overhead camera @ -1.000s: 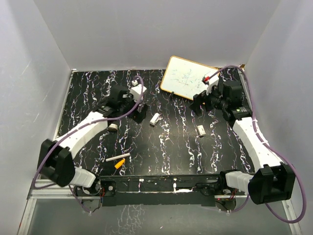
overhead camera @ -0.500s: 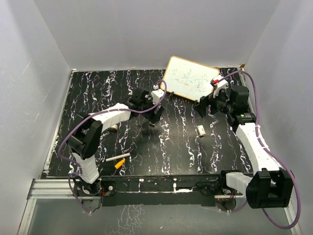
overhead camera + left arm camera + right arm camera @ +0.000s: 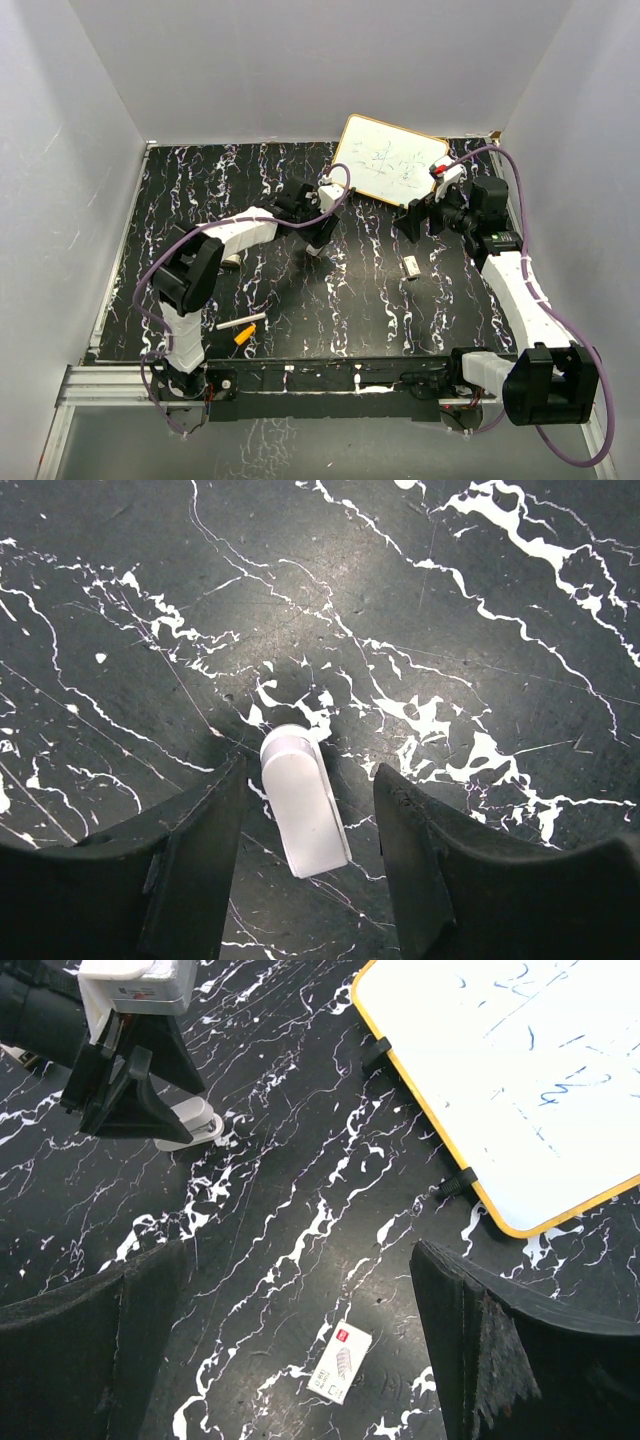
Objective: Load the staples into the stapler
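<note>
The stapler, a small white and light-grey piece, lies flat on the black marbled table. My left gripper straddles it, one dark finger on each side, with a gap showing on both sides, so it is open. From above, the stapler peeks out just under the left gripper. The small white staples box lies on the table below my right gripper, which hangs wide open above it with nothing held. In the top view the staples box is below the right gripper.
A yellow-framed whiteboard stands at the back, right of centre. A white stick and an orange piece lie near the front left. A small pale object sits by the left arm. White walls enclose the table.
My left arm has stretched right to the stapler and its jaws have narrowed around it. The right gripper has barely moved and stays wide open.
</note>
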Motion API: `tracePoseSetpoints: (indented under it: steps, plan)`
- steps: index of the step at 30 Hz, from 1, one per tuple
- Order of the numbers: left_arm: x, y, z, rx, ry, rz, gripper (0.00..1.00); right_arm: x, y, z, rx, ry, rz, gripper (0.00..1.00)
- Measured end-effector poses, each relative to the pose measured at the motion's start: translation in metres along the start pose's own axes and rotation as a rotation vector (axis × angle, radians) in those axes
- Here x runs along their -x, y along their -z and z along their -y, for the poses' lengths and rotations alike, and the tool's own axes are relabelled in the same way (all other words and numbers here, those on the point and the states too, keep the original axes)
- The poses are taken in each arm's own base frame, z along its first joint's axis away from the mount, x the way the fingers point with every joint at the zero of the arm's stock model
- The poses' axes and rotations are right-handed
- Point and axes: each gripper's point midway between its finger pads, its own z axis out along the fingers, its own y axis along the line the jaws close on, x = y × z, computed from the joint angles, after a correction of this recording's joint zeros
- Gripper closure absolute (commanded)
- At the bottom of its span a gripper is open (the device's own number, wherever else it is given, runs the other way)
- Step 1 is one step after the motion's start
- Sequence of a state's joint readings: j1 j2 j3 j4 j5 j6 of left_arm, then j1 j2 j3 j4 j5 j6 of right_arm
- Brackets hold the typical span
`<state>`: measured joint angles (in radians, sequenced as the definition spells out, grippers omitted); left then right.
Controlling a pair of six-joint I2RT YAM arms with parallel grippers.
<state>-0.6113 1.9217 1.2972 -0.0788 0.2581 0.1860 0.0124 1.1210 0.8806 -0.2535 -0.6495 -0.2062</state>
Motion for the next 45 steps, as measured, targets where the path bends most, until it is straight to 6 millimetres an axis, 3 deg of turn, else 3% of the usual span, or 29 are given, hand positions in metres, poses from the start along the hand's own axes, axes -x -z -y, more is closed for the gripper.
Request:
tracePoseSetpoints:
  steps: [8,18,23,31,33,37,41,45]
  plan:
    - [-0.014,-0.01,-0.001,-0.005,0.005,-0.043,0.56,-0.003,-0.001,-0.002,0.009,-0.006,-0.002,0.02]
    - [-0.012,-0.01,-0.002,0.002,-0.004,-0.039,0.54,-0.003,-0.001,-0.002,0.013,-0.006,-0.001,0.02]
    - [-0.012,-0.01,-0.003,0.007,-0.008,-0.04,0.66,-0.002,-0.001,-0.003,0.016,-0.006,-0.001,0.02]
    - [-0.01,-0.007,-0.002,-0.011,-0.043,-0.053,0.99,-0.005,-0.002,-0.003,0.022,0.002,0.005,0.01]
    - [-0.007,-0.004,0.001,-0.039,-0.08,-0.047,1.0,-0.011,-0.004,-0.006,0.039,0.006,0.005,0.01]
    - [0.003,0.015,0.016,-0.125,-0.182,-0.02,1.0,-0.019,-0.009,-0.019,0.116,0.015,0.008,0.03]
    - [0.032,0.058,0.04,-0.224,-0.299,0.075,1.0,-0.017,-0.029,-0.042,0.259,0.052,0.042,0.06]
    - [0.07,0.103,0.062,-0.301,-0.383,0.189,1.0,-0.031,-0.052,-0.079,0.446,0.081,0.049,0.09]
